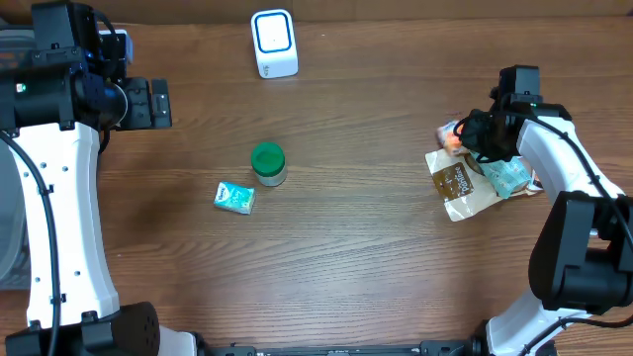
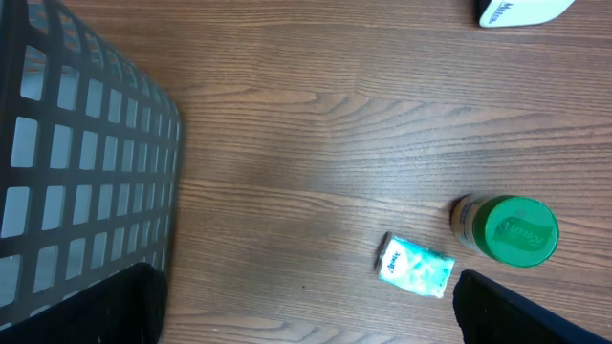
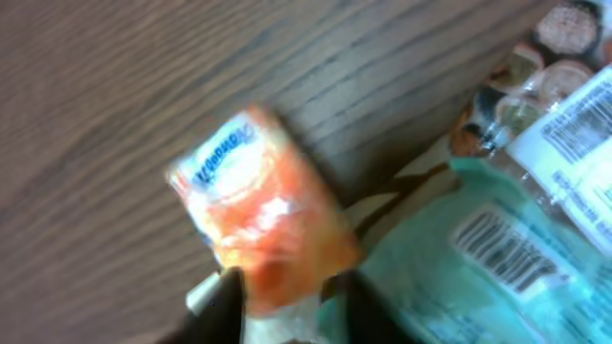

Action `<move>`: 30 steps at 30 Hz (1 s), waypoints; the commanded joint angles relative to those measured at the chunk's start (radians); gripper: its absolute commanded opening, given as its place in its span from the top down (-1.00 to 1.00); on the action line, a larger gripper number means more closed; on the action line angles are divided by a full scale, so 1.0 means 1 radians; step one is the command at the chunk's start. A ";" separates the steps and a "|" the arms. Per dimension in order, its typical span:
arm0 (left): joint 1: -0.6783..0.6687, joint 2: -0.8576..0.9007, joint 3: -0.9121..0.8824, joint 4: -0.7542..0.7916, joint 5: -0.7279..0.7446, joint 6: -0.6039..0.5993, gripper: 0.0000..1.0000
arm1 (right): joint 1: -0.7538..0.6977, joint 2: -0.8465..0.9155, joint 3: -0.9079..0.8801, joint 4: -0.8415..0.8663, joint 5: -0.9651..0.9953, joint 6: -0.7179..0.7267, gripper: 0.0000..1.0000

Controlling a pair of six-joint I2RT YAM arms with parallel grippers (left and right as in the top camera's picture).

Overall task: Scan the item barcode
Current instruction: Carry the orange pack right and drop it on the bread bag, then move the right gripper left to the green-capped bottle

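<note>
Blurred orange plastic packet (image 3: 258, 205) between right gripper (image 3: 285, 291) fingers, lower centre; clamped or loose, cannot tell. Left gripper (image 1: 163, 103) spread wide.

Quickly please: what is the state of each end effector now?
Left end effector: open, holding nothing.
Right end effector: around an orange packet; whether it grips cannot be told.

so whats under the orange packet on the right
Bare table shows around the far end of the orange packet. Its near end meets the teal packet and brown pouch. The packet itself and the blur hide whether it overlaps them.
</note>
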 commanded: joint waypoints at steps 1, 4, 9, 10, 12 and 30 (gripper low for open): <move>-0.006 0.005 0.001 -0.001 -0.009 0.016 -0.99 | -0.001 -0.003 -0.002 0.007 0.018 0.001 -0.29; -0.006 0.005 0.001 -0.001 -0.009 0.016 -0.99 | -0.001 -0.003 0.008 0.008 -0.015 -0.002 -0.48; -0.006 0.005 0.001 -0.002 -0.009 0.016 -0.99 | 0.001 -0.003 0.131 -0.138 -0.159 -0.003 -0.67; -0.007 0.005 0.001 -0.001 -0.009 0.016 -0.99 | 0.004 -0.003 0.165 -0.183 -0.177 -0.007 -0.70; -0.007 0.005 0.001 -0.001 -0.009 0.015 -0.99 | 0.018 -0.003 0.238 -0.274 -0.222 -0.066 -0.73; -0.006 0.005 0.001 -0.001 -0.009 0.016 -0.99 | 0.520 -0.003 0.481 -0.305 -0.327 -0.206 -0.99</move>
